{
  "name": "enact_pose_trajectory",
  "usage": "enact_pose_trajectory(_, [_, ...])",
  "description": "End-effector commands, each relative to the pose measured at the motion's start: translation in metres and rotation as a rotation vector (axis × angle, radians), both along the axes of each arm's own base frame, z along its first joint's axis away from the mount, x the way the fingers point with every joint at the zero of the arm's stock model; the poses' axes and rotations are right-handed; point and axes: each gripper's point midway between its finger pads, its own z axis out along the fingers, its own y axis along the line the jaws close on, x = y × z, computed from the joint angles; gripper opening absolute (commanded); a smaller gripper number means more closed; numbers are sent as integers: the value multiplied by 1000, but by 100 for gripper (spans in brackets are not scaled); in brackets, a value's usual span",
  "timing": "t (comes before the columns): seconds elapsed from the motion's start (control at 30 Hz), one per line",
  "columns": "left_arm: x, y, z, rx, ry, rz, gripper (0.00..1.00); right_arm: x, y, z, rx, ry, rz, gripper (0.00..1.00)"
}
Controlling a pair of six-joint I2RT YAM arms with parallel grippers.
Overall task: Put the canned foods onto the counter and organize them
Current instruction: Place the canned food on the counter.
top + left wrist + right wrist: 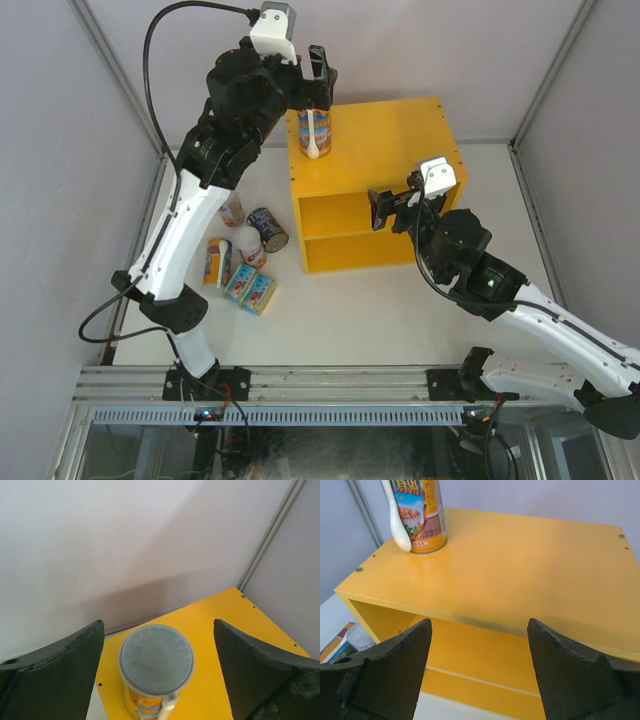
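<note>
Top view: tall orange-blue tube (315, 132) stands upright on the roof of the counter (400, 140), at the far-left corner (my guess: tucked there to leave room for the rest). My left pincer (315, 90) hangs right over it. My right pincer (385, 208) sits in front of the upper compartment, clear of the left arm. Steel can (268, 229), flat tins (250, 288) and the other cans lie on the table (400, 310) left of the counter, not yet placed.

Left wrist: I'm looking down on the tube's white lid (156, 652). Fingers (65, 670) are spread wide, with a gap on each side and no contact. Released, holding nothing.

Right wrist: jaws are wide apart and empty, with the counter's front edge beyond them. The tube, white spoon (400, 525) strapped to its side, is at the top's far-left corner.
</note>
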Motion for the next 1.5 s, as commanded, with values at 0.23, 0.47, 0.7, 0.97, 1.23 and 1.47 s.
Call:
enact_pose_trajectory(0.23, [-58,67,42,-215,-45,125,91,1,28,33,78,-68,60,76])
enact_pose_trajectory(0.47, [-77,101,0,-219,18,229,90,14,48,43,84,-74,72,74])
enact_pose_trajectory(0.7, [-95,126,-44,-236,71,295,89,35,70,50,113,-71,93,70])
enact_pose_trajectory(0.97, [-110,140,-86,-219,116,316,89,59,101,50,106,-63,120,68])
enact_pose_trajectory(1.23, [-115,144,-115,-190,137,317,89,85,106,54,113,-62,113,67])
enact_pose_trajectory(1.47, [-112,141,-125,-162,145,314,89,102,111,51,108,-53,119,67])
